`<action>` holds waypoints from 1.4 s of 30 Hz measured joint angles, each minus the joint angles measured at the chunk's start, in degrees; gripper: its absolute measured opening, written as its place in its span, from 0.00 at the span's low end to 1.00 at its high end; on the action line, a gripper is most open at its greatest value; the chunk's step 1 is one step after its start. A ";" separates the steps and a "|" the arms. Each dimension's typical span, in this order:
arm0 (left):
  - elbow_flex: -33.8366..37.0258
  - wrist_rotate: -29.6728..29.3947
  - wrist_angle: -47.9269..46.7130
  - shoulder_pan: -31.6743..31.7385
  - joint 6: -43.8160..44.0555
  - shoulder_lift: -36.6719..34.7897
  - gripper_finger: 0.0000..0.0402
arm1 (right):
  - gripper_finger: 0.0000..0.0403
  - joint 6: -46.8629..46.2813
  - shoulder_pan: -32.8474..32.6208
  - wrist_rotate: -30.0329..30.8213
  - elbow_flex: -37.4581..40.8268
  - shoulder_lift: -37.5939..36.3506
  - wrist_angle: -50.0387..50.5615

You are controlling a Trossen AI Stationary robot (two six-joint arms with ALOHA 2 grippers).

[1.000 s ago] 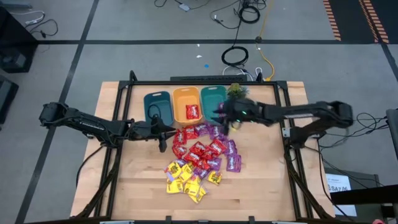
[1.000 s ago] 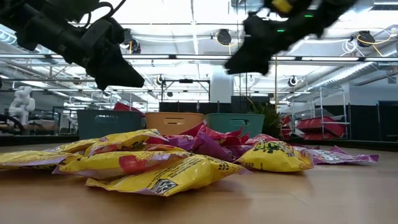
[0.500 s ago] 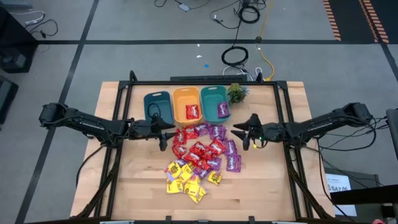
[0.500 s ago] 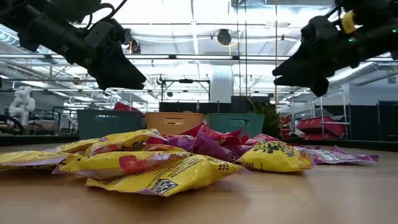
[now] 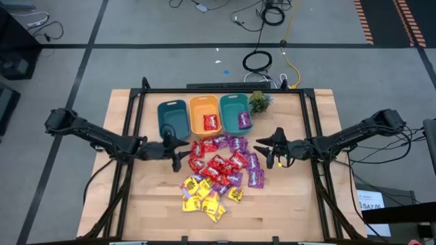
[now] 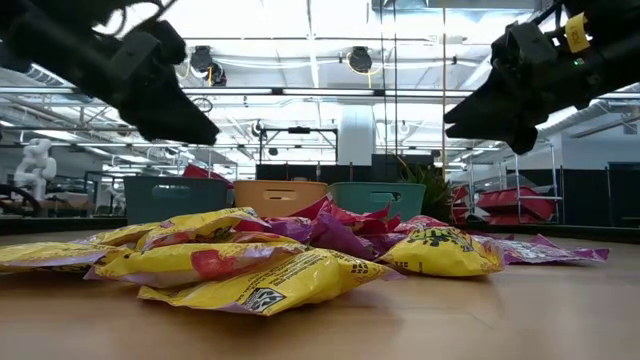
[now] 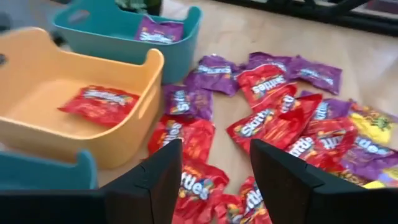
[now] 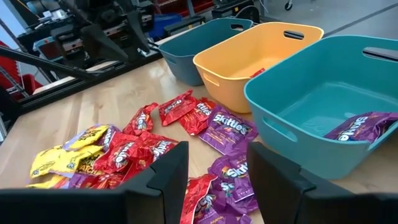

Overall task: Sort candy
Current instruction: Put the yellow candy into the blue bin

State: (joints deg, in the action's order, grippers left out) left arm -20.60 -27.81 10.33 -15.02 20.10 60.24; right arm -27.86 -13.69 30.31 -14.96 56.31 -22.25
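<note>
Heap of small shiny red, purple and yellow wrapped candy packets (image 5: 219,171) lies mid-frame in high view, between both arms. Left gripper (image 5: 177,151) at heap's left edge, fingers spread, empty, nearest red packets. Right gripper (image 5: 274,147) likewise spread, beside purple ones.

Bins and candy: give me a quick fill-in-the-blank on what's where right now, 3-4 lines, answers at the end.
1. The orange bin holds one ____ candy packet.
2. The purple candy packet lies in the teal bin nearest the small ____.
3. The yellow candy lies at the end of the pile ____ from the bins.
4. Both the left gripper and the right gripper are ____ and hold nothing.

Missing words: red; plant; farthest; open
</note>
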 joint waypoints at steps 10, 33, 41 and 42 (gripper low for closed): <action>-5.79 -13.87 -6.78 -14.04 13.12 7.19 0.48 | 0.38 0.00 -0.02 -0.46 0.00 0.04 0.46; -23.65 -2.79 -23.93 -24.15 29.60 30.48 0.48 | 0.38 -12.74 -14.17 7.34 -0.02 5.34 2.84; -23.65 0.47 -24.42 -24.14 35.08 36.14 0.48 | 0.38 -15.16 -16.22 7.40 -0.02 5.97 2.60; -23.65 0.44 -24.50 -24.13 35.07 37.13 0.48 | 0.38 -15.00 -16.38 7.40 -0.02 5.97 2.32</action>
State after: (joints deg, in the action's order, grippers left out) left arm -44.25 -27.37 -14.17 -39.15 55.18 97.37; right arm -42.86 -30.08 37.72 -14.98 62.28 -19.93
